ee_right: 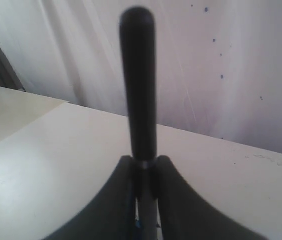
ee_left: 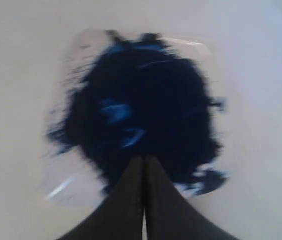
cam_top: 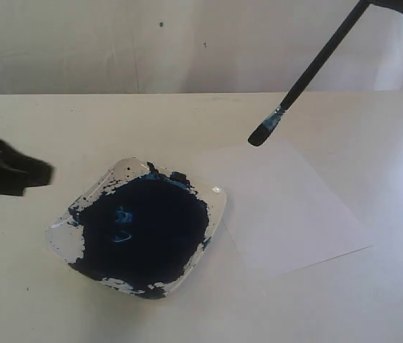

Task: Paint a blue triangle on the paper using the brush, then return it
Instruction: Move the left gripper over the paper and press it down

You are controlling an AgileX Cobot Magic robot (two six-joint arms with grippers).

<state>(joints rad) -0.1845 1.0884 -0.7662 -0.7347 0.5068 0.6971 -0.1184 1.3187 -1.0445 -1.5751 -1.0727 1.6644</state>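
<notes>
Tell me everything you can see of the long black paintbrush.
The long black paintbrush is thin, with a round-ended dark handle, a blue-smeared ferrule and a dark bristle tip. It slants down from the right tool, which is shut on its handle, with its tip near a corner of the white square paper. Whether it touches the sheet cannot be told.

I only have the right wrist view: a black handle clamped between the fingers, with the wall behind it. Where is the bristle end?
Observer: The brush slants down and left, and its blue-stained tip is near the far edge of the paper.
Operator: Anything painted yet?
Observer: No, the sheet looks blank.
Operator: And the other arm?
Observer: The left gripper is shut and holds nothing. It sits beside the paint dish.
</notes>
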